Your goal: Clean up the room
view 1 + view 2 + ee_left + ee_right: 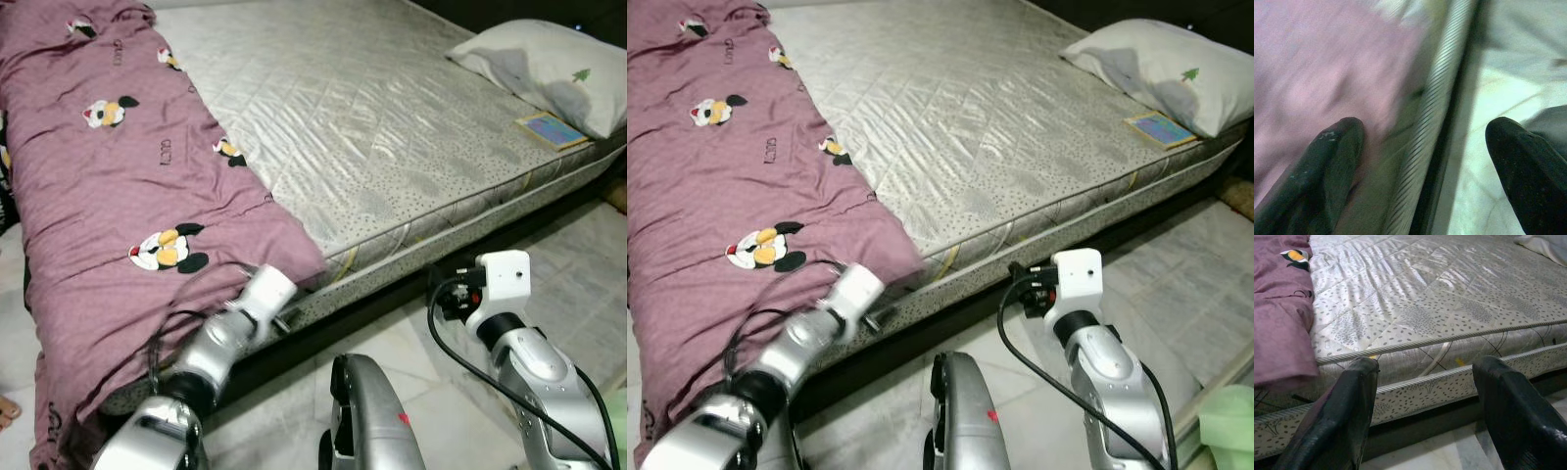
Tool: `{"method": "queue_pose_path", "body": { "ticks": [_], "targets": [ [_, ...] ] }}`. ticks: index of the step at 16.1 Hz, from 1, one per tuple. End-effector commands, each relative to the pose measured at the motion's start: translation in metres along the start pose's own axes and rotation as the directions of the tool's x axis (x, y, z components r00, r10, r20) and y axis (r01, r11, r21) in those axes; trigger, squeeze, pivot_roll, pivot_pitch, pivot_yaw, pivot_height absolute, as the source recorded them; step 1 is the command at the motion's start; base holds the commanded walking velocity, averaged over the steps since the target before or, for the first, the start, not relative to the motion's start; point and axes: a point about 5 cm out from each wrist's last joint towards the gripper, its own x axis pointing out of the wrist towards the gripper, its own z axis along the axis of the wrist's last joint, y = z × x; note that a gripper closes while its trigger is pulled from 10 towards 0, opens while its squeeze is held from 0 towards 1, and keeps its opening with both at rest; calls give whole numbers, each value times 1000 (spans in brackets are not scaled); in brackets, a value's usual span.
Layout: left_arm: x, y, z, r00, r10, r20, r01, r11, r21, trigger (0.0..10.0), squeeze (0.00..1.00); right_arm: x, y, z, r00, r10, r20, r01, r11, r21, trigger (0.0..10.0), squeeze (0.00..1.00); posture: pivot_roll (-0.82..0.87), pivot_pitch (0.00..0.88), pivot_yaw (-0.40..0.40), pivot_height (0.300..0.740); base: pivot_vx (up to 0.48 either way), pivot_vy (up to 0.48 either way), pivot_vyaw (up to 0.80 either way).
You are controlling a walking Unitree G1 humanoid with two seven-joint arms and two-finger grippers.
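A mauve blanket [108,186] covers the left of the bare mattress [392,127]; a pillow [549,64] lies far right. Both tools, left [1425,147] and right [1425,396], gape released at the mattress edge above the tiled floor [578,284].

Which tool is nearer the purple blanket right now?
Left. The left tool is at the purple blanket by the mattress edge; the right tool faces bare mattress, apart from it.
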Motion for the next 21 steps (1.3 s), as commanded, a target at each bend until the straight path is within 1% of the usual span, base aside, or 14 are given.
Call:
{"method": "queue_pose_path", "body": {
  "ticks": [1,2,4,6,7,8,10,12,13,14,16,17,19,21],
  "targets": [
    [0,-8,15,993,-65,96,55,993,104,10000,0,1,-1,0,1000,-8,-3,8,1000,0,10000,0,-217,103,-101,532,0,0,0],
    [-1,-9,22,986,-72,150,53,990,131,10000,0,2,0,0,1000,-7,-2,7,1000,1,10000,0,-217,102,-100,532,0,0,0],
    [-4,4,41,956,54,287,-87,991,105,10000,0,3,0,0,1000,-7,0,7,1000,1,10000,0,-216,102,-100,532,0,0,0],
    [-14,47,52,865,364,345,-361,930,-76,10000,0,1,-1,0,1000,-8,0,8,1000,0,10000,0,-218,102,-100,532,0,0,0],
    [-16,56,50,851,418,318,-398,908,-128,10000,0,1,-1,0,1000,-9,0,9,1000,0,10000,0,-221,102,-100,532,0,0,0],
    [-17,82,28,840,534,96,-486,819,-305,10000,0,-1,-1,0,1000,-11,1,11,1000,0,10000,0,-231,103,-99,532,0,0,0],
    [-19,90,0,833,536,-137,-538,727,-427,10000,0,-2,-2,1,1000,-12,1,12,1000,-1,10000,0,-238,98,-98,532,0,0,0],
    [-21,86,-18,826,505,-250,-560,684,-467,10000,0,-2,-1,1,1000,-12,2,12,1000,-3,10000,0,-256,93,-100,532,0,0,0],
    [-19,81,-22,842,466,-271,-539,714,-447,10000,0,-2,-1,2,1000,-11,2,11,1000,-4,10000,0,-263,92,-102,532,0,0,0],
    [-17,78,-22,851,441,-286,-525,709,-471,10000,0,-2,-1,2,1000,-8,2,8,1000,-5,10000,0,-268,91,-102,532,0,0,0],
    [-7,62,-18,899,333,-286,-434,767,-473,10000,0,-2,-1,3,1000,-5,1,5,1000,-8,10000,0,-274,86,-101,532,0,0,0],
    [4,45,-7,939,236,-251,-327,837,-438,10000,0,-2,-2,2,1000,-6,1,6,1000,-10,10000,0,-274,81,-96,532,0,0,0],
    [12,30,3,967,150,-205,-220,898,-380,10000,0,-1,-1,2,1000,-6,1,6,1000,-9,10000,0,-268,79,-91,532,0,0,0],
    [17,14,7,980,73,-186,-135,928,-346,10000,0,1,0,1,1000,-5,1,5,1000,-6,10000,0,-265,76,-89,532,0,0,0]
  ]
}}
